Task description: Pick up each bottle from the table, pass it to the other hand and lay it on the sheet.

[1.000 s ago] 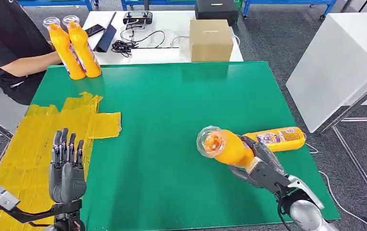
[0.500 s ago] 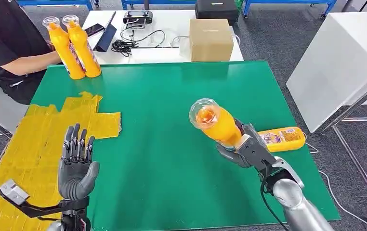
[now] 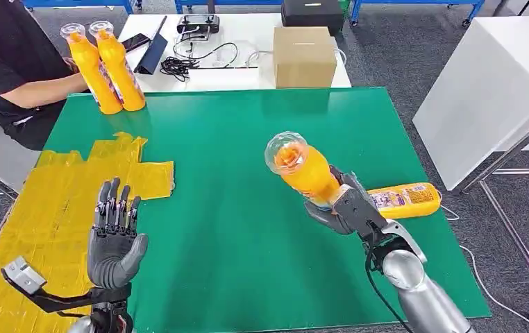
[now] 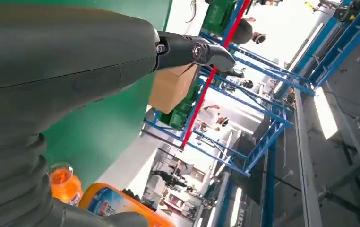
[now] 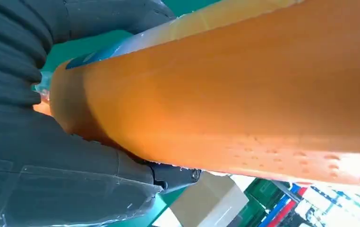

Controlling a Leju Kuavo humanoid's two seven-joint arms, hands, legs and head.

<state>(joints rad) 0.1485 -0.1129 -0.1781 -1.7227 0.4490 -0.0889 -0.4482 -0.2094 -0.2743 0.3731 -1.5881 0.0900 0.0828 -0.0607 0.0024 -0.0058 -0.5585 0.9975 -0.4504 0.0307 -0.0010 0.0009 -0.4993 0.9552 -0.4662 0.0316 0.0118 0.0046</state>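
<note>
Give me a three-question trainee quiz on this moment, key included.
1. True or false: the right hand holds an orange bottle above the green table.
2. The left hand is: A) gripping a bottle, B) open, fingers up, C) resting on the cardboard box.
3. How many orange bottles stand at the far corner?

Key: 1 true; 2 B; 3 two.

Four orange bottles are in the scene: one (image 3: 302, 170) gripped by the right robot hand (image 3: 348, 209), one (image 3: 402, 199) lying on the green surface (image 3: 248, 139) just beside it, and two standing at the far corner, one (image 3: 91, 69) touching the other (image 3: 119, 67). Two robot hands are raised, the left robot hand (image 3: 114, 237) with fingers spread. One yellow sheet (image 3: 53, 208), one cardboard box (image 3: 303, 57) and one person (image 3: 12, 62).
</note>
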